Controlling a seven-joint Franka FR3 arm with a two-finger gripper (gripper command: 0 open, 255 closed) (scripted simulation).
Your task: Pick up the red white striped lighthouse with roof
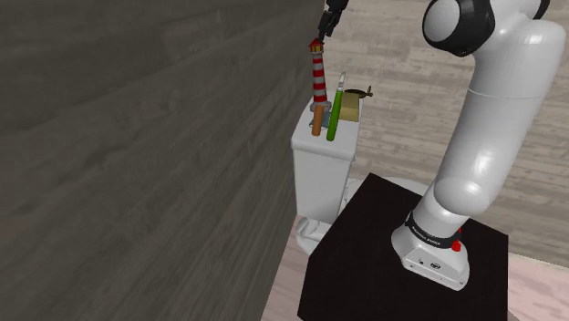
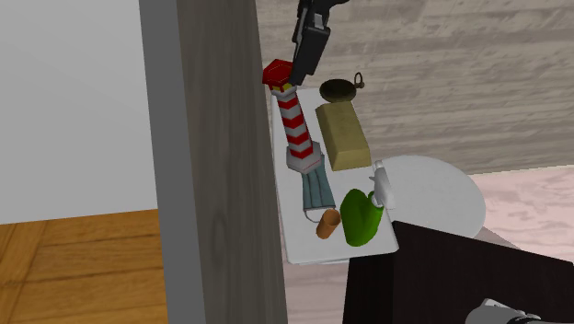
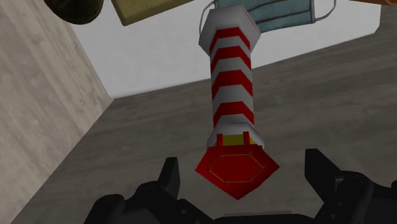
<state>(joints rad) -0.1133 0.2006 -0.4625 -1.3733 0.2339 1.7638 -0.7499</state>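
The lighthouse (image 1: pixel 319 77) has red and white stripes, a grey base and a red roof. It stands upright on the white toilet tank lid (image 1: pixel 321 146), close to the grey wooden wall. In the second exterior view the lighthouse (image 2: pixel 292 120) rises beside a blue face mask. My gripper (image 1: pixel 325 25) hangs just above the roof and comes down from the top edge in the second exterior view (image 2: pixel 309 51). In the wrist view my gripper (image 3: pixel 242 160) is open, with its fingers (image 3: pixel 169 175) apart on either side of the red roof (image 3: pixel 236 168) and not touching it.
The tank lid (image 2: pixel 304 247) also holds a blue face mask (image 2: pixel 319 190), a tan block (image 2: pixel 340 136), a green spray bottle (image 2: pixel 361 217), a small orange object (image 2: pixel 327 223) and a dark round item (image 2: pixel 338 88). The grey wall (image 1: pixel 137 137) stands close alongside. My black stand (image 1: pixel 365 260) is below.
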